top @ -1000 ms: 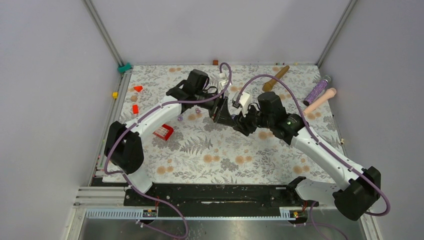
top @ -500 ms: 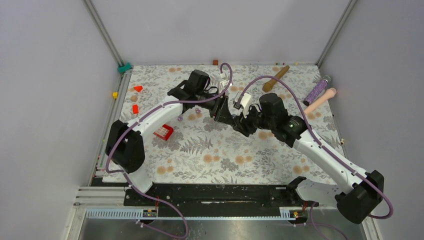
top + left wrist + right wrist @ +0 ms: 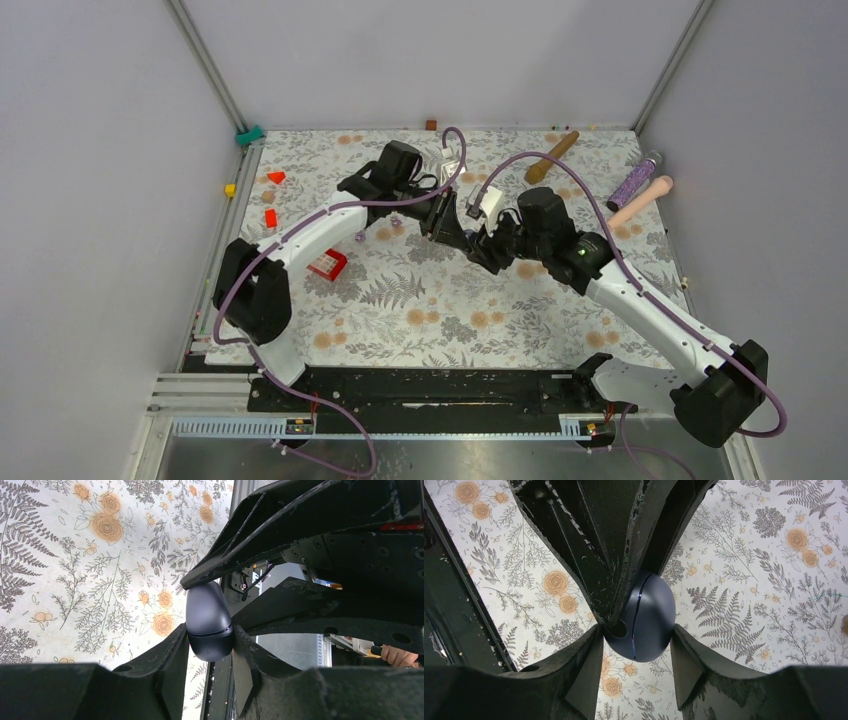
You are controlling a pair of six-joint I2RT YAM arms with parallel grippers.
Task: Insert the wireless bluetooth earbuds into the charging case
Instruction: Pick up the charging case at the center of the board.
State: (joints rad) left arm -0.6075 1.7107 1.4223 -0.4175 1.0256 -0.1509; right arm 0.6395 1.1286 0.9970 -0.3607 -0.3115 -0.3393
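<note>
Flowers and ferns cover the surface [image 3: 430, 310] where we work, and gray walls [image 3: 90, 200] stand all around. Up in the middle, both our claws meet on the charging case [image 3: 646, 610]. It is a dark, round, smooth thing with a thin line around it where the lid meets the bottom. Our left claw [image 3: 210, 632] is closed tight on one end of it. Our right claw [image 3: 636, 630] stands wider, with its fingers [image 3: 584, 665] pressing the sides of the case. The lid looks closed, so we think the job now is to open it. One claw should hold firm while the other lets go to grip the case anew. The case looks slippery and round, so we must not squeeze too hard or it could pop out. Two tiny pale purple earbuds [image 3: 397, 222] seem to lie on the surface just left of the claws. We cannot find the black ones.
</note>
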